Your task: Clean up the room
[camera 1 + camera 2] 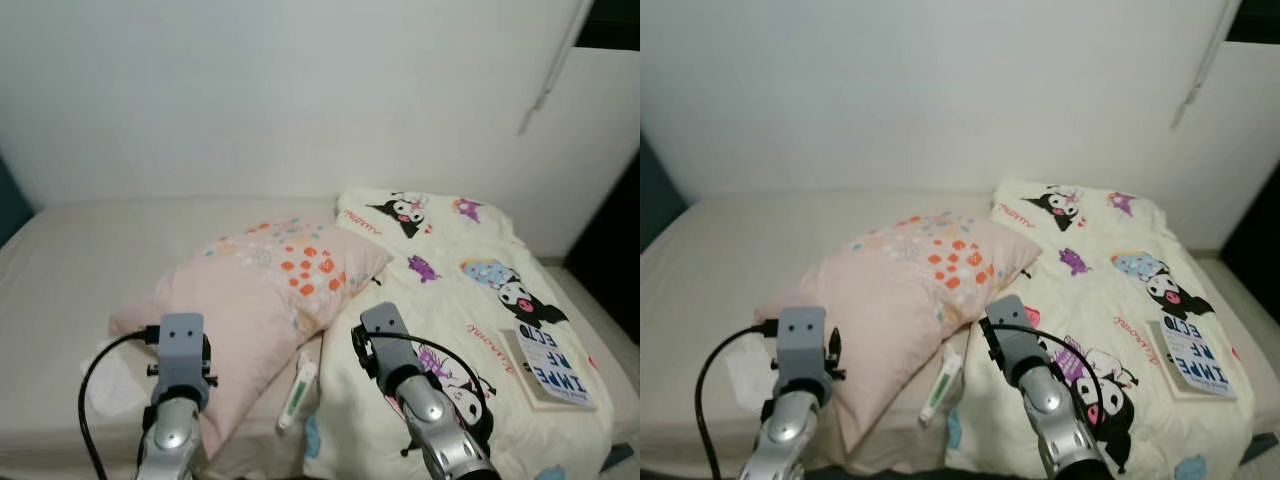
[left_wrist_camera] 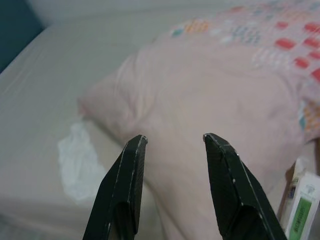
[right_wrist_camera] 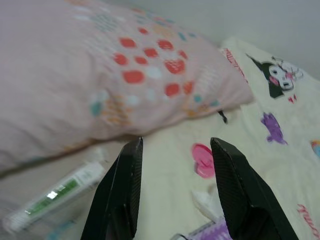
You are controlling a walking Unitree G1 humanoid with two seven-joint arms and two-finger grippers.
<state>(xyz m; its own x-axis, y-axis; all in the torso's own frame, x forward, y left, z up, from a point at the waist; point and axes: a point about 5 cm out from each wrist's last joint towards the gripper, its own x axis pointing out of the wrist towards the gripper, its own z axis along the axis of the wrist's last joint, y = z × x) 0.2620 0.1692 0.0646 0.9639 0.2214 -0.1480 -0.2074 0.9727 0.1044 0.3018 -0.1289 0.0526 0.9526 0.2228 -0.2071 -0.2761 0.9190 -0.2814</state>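
A pink pillow [image 1: 265, 290] with orange and teal dots lies aslant across the middle of the bed [image 1: 90, 260], its far corner resting on a cream cartoon-print blanket [image 1: 450, 290] that covers the bed's right side. A white and green tube [image 1: 298, 392] lies near the front edge, between pillow and blanket, just beside the pillow's near edge. A crumpled white tissue [image 2: 75, 160] sits on the bare sheet by the pillow's left corner, toward the front edge. A book [image 1: 552, 365] rests on the blanket near the bed's front right corner. The left gripper [image 2: 172, 145] hovers over the pillow's near left part, fingers parted and holding nothing. The right gripper [image 3: 175, 150] hangs above the blanket beside the pillow and tube, fingers likewise spread and empty.
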